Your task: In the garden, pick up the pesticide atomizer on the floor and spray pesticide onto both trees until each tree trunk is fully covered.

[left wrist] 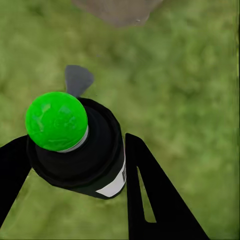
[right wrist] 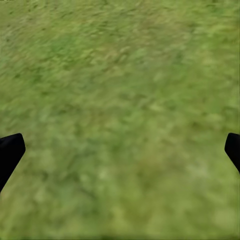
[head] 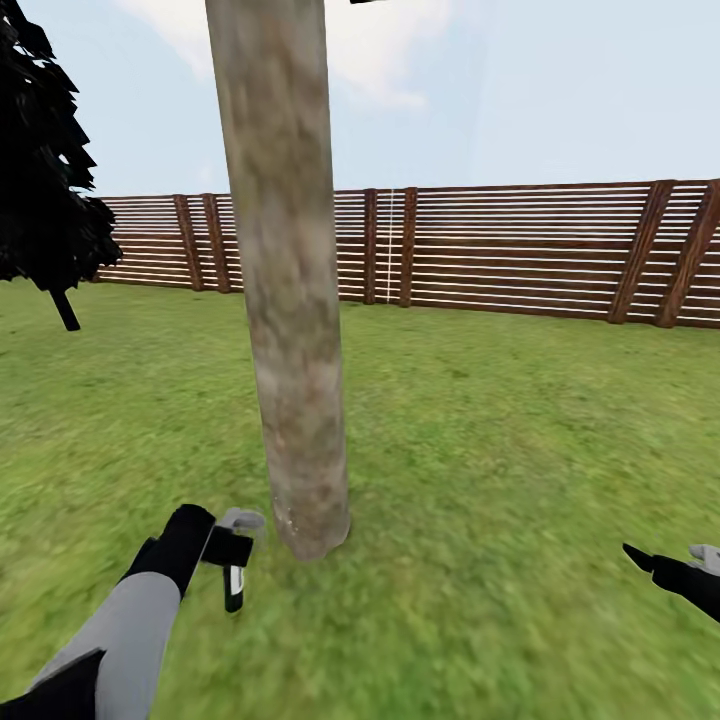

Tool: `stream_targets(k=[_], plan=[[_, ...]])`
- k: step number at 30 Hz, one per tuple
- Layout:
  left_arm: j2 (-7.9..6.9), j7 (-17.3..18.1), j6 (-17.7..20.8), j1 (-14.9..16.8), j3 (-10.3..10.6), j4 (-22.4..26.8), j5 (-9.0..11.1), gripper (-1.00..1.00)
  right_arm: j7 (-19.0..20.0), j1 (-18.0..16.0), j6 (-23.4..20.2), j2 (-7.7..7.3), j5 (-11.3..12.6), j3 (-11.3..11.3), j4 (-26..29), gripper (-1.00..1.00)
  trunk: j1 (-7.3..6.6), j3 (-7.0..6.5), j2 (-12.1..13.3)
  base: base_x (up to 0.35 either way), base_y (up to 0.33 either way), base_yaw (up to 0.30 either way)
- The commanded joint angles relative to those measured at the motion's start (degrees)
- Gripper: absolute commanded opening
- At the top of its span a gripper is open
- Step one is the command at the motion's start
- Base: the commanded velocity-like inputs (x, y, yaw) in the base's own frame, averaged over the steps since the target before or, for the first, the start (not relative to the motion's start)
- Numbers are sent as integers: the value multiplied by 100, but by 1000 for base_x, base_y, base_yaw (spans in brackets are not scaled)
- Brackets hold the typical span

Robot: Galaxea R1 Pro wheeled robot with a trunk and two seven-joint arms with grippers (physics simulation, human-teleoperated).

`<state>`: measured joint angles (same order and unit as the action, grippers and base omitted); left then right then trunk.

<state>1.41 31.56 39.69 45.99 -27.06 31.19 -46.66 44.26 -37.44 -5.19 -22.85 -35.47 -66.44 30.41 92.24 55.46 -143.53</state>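
A thick grey-brown tree trunk (head: 287, 280) rises from the lawn (head: 500, 450) just left of centre in the head view, its flared base planted in the grass close in front of the robot. Behind it, a brown slatted wooden fence (head: 520, 250) runs across the far side of the garden, and a dark conifer (head: 45, 170) stands at the far left.

The left arm (head: 130, 620) reaches forward from the near left, grey forearm rising to a black wrist, and ends just left of the trunk's base. The left gripper (head: 232, 560) has its fingers closed narrowly around the pesticide atomizer (left wrist: 80, 145). In the left wrist view, the atomizer shows as a black body with a round green cap and a grey nozzle, sitting between the two black fingers (left wrist: 150, 195), with the trunk's base just beyond it.

The right gripper (head: 672, 565) enters low at the near right edge, well apart from the trunk. In the right wrist view its two black fingertips (right wrist: 10, 152) sit at opposite edges, spread wide over bare grass with nothing between them.
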Motion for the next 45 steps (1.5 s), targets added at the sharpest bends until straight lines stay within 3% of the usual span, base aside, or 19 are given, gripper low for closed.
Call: stream_targets(k=[1, 3, 6, 9, 18, 20, 23, 26, 35, 39, 43, 45], plan=[[-17, 58, 15, 94, 0, 0, 0, -100, -2, 0, 0, 0, -1, 0, 0, 100, 0, 1, 0, 0, 0, 0], [-40, 281, 22, 241, 10, 0, -14, -100, -4, 0, 0, 0, 1, 0, 0, 100, 0, 1, 0, 0, 0, 0], [-52, 783, 72, 522, 291, 1, -477, -100, -5, 0, 0, 0, -3, 0, 0, 100, 0, 1, 0, 0, 0, 0], [-53, 1308, 333, 808, 383, 2, -755, -100, -5, 0, 0, 0, -4, 0, 0, 100, 0, 1, 0, 0, 0, 0], [-68, 1404, 693, 1458, 408, 3, -807, -100, -5, 0, 0, 4, -4, 9, 0, 100, 0, 1, 0, 0, 0, 0], [-158, 1439, 704, 1531, 417, 1, -809, -100, -5, 0, 0, 1, -4, 8, 0, 100, 0, 1, 0, 0, 0, 0], [-385, 1877, 706, 1710, 537, 4, -810, -100, -6, 0, 0, 0, -4, 8, 0, 100, 0, 1, 0, 0, 0, 0], [-580, 2199, 713, 2009, 966, 1, -810, -100, -13, 0, 0, 1, -4, 8, 0, 100, 0, 1, 0, 0, 0, 0], [-590, 2268, 1030, 2688, 1068, 1, -810, -100, -14, 0, 0, 3, -2, 2, 0, 100, 0, 1, 0, 0, 0, 0], [-589, 2702, 1047, 3067, 1181, 1, -810, -100, -14, 0, 0, 1, -4, 0, 0, 100, 0, 1, 0, 0, 0, 0], [-590, 2746, 1049, 3223, 1201, 1, -817, -100, -14, 0, 0, 0, -4, 0, 0, 100, 0, 1, 0, 0, 0, 0], [-586, 2756, 1081, 3327, 1199, 1, -1106, -100, -14, 0, 0, 2, -4, 0, 0, 100, 0, 1, 0, 0, 0, 0]])
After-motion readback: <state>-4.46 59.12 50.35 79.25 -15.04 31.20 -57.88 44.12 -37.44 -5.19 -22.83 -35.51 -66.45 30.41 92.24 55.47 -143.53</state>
